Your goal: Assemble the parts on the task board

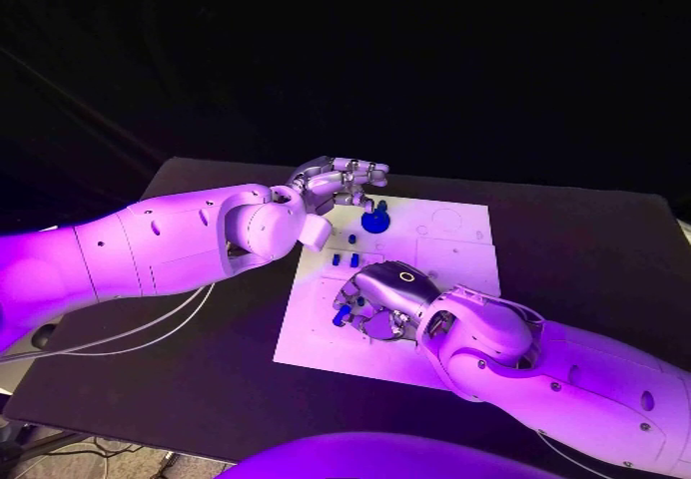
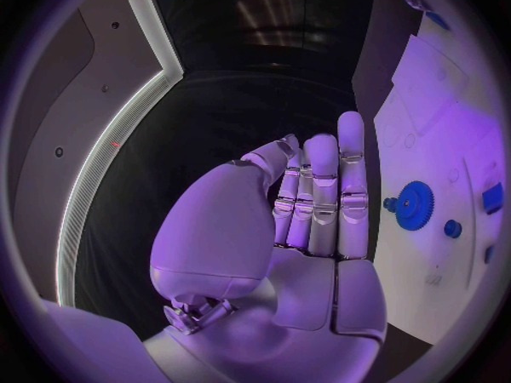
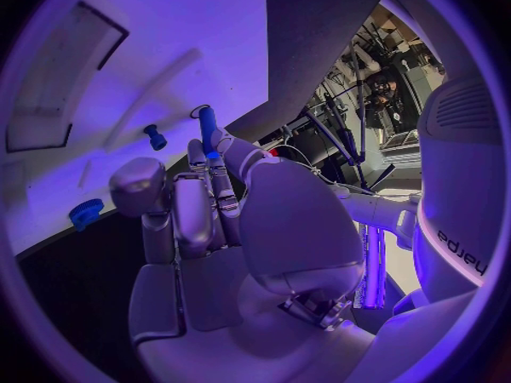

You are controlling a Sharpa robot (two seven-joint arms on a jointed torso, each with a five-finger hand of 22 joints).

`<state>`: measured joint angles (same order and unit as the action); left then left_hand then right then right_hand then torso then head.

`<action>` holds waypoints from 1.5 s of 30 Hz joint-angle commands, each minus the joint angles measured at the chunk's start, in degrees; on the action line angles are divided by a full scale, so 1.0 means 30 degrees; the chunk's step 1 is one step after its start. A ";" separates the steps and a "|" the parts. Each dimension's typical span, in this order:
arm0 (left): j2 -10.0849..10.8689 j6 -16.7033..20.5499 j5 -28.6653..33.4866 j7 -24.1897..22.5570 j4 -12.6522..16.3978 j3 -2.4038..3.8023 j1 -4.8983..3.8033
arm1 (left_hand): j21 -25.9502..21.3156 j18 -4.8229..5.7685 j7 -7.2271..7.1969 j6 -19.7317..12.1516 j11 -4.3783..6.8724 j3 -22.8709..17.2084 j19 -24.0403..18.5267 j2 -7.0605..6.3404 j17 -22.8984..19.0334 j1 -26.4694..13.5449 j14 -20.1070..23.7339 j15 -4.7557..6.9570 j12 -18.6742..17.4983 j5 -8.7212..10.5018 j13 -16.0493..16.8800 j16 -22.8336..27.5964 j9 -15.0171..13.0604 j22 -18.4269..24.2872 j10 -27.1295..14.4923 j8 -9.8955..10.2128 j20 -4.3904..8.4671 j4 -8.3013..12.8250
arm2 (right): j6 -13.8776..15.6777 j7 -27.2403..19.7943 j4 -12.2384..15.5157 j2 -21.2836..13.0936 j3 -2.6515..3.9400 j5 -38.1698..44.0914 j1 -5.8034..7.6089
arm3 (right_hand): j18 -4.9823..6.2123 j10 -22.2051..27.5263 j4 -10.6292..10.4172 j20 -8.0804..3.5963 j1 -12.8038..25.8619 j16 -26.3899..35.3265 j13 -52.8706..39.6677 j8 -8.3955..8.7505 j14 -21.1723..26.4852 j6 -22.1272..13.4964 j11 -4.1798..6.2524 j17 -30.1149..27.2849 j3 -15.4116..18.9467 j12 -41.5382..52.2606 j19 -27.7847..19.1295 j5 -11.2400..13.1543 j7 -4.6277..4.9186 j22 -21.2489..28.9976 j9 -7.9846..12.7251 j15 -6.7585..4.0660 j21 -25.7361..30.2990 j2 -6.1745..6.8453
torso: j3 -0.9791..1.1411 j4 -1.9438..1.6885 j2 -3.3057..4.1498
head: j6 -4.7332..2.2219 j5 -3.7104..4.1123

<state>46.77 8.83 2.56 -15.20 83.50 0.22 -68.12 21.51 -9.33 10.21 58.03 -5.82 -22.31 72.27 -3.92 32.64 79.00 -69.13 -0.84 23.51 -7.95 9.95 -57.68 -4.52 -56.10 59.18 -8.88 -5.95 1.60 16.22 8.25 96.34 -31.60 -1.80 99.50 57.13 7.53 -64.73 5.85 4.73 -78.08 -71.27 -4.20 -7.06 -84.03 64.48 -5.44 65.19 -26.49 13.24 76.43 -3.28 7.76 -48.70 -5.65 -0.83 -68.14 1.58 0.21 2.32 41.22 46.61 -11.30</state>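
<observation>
Over the near-left part of the task board [image 1: 461, 225], my right hand [image 1: 377, 297] pinches a blue peg [image 3: 208, 128]. I'd seat it slowly, straight down. Left hand [image 1: 339, 183] hovers empty, fingers loosely apart, beside the blue gear [image 1: 375, 220].

Task board [image 1: 432, 299]: white rectangular plate, flat, mid-bench, long axis running roughly 12–6 o'clock w/ slight tilt, faint outlined recesses at its 1–2 o'clock corner. Blue gear [image 1: 374, 221] near board's 11 o'clock edge, round, toothed, w/ small blue knob just beside it. Two short blue pegs [image 1: 345, 259] upright, side by side, approx. board centre-left. One more small blue peg [image 1: 352, 239] btwn gear and pair. Blue pin [image 3: 209, 130], slim cylinder, at board's 8 o'clock, pinched in right hand [image 1: 386, 299].
</observation>
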 commanded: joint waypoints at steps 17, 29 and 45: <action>-0.0051 -0.0340 -0.0089 -0.0222 -0.0030 0.0008 0.0006 | -0.0077 -0.0324 -0.0003 -0.0090 0.0045 0.0090 0.0002 -0.0034 -0.0019 -0.0148 0.0083 0.0003 0.0075 -0.0029 0.0032 -0.0004 0.0007 0.0031 -0.0130 -0.0062 -0.0121 0.0023 | -0.0630 0.0842 0.0178 -0.0162 -0.0008 0.0743 -0.0026 | -0.0103 -0.0781 0.0037 -0.0016 -0.0137 -0.0041 -0.0028 -0.0055 -0.0719 0.0112 0.0614 -0.0067 -0.0100 0.0038 0.0094 -0.0062 -0.0023 0.0019 -0.0036 -0.0153 -0.0056 -0.0004 | 0.0005 0.0028 -0.0003 | 0.0071 -0.0028; -0.0033 -0.0322 -0.0089 -0.0215 -0.0026 0.0008 0.0006 | -0.0077 -0.0324 -0.0003 -0.0090 0.0045 0.0090 0.0002 -0.0034 -0.0019 -0.0148 0.0083 0.0003 0.0075 -0.0029 0.0032 -0.0004 0.0007 0.0031 -0.0130 -0.0062 -0.0121 0.0023 | -0.1842 0.0915 0.0224 0.0024 -0.0012 0.0870 -0.0011 | -0.0106 -0.0799 0.0015 -0.0013 -0.0066 -0.0030 -0.0032 -0.0068 -0.0710 0.0132 0.0616 -0.0090 -0.0074 0.0033 0.0085 -0.0016 -0.0030 0.0010 -0.0041 -0.0149 -0.0065 0.0025 | -0.0022 -0.0001 -0.0006 | 0.0117 -0.0019; -0.0036 -0.0300 -0.0089 -0.0203 0.0003 0.0008 0.0006 | -0.0077 -0.0324 -0.0003 -0.0090 0.0045 0.0090 0.0002 -0.0034 -0.0019 -0.0148 0.0083 0.0003 0.0075 -0.0029 0.0032 -0.0004 0.0007 0.0031 -0.0130 -0.0062 -0.0121 0.0023 | -0.1108 0.0717 -0.0218 0.0660 -0.0078 0.0734 0.0066 | 0.0152 0.1022 -0.0703 0.0278 0.1707 0.0574 0.0198 0.1073 -0.0429 -0.1890 0.0104 -0.0920 0.1153 -0.1026 -0.0728 -0.1007 0.0307 0.1634 0.0464 0.0286 0.0884 0.1533 | -0.0015 0.0008 -0.0008 | 0.0075 -0.0017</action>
<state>46.72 8.81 2.54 -15.18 83.40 0.22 -68.10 21.51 -9.32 10.20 58.03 -5.82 -22.31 72.27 -3.92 32.64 79.00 -69.13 -0.84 23.51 -7.95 9.97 -57.68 -4.52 -56.10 59.18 -8.88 -5.95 1.60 12.83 10.70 95.79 -29.67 -1.95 101.58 57.43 7.54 -62.57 3.94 5.56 -74.02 -69.83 -3.73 -4.27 -84.03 59.59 -4.65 62.76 -23.70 10.59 74.71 -5.97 8.55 -44.68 -4.47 -0.22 -66.04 5.64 0.14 2.32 41.19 46.86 -11.28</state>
